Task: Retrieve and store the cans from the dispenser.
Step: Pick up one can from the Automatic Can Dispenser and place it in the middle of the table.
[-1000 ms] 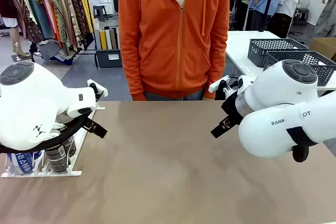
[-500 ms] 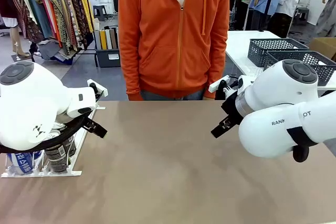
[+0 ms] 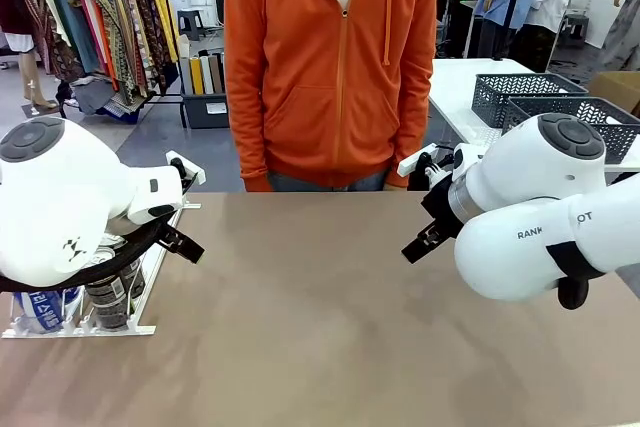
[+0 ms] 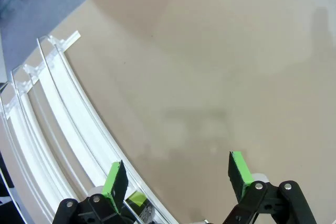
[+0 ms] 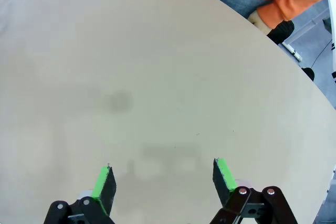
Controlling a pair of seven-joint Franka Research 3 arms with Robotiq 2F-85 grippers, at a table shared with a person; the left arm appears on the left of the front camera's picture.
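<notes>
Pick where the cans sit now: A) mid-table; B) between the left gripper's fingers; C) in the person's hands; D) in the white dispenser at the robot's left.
D: the cans stand in the lanes of the dispenser, while the left gripper is open and empty.

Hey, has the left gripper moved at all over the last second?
No. In the front view the left gripper sits at the same spot beside the dispenser, fingers open as before.

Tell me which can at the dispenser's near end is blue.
The blue can, with white lettering, stands to the robot's left of the dark can, which has a pale label and sits closer to the middle.
</notes>
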